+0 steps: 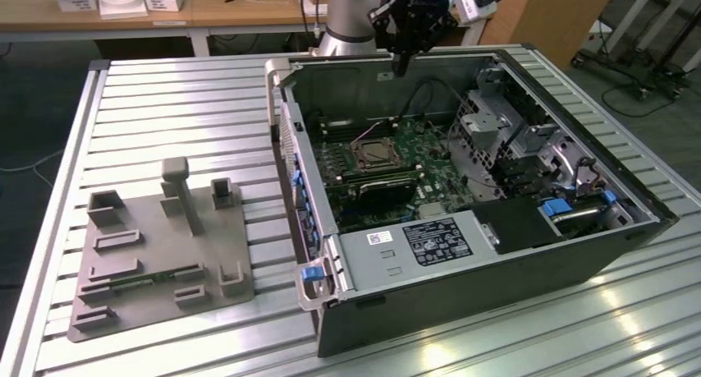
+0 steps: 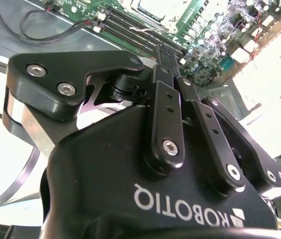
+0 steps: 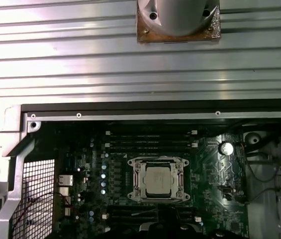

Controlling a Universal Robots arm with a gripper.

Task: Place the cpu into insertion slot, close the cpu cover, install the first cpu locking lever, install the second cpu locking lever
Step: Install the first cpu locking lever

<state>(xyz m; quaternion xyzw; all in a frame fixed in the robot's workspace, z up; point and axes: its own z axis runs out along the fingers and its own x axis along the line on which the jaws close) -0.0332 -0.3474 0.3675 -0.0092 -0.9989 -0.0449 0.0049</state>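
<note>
The cpu is a pale silver-tan square lying flat in its socket on the green motherboard, inside the open computer case. The cpu cover, a silvery frame, lies flat around it. In the exterior view the cpu sits mid-board. My gripper hangs high over the case's far wall, well above and behind the socket. In the second wrist view, its black fingers meet at the tips, so the gripper is shut with nothing held. The socket's edge shows beyond the tips.
The open case lies on a slatted metal table. A grey labelled box fills its near end and a drive cage stands at the exterior view's right. A grey fixture plate lies at the left. The arm's base stands behind the case.
</note>
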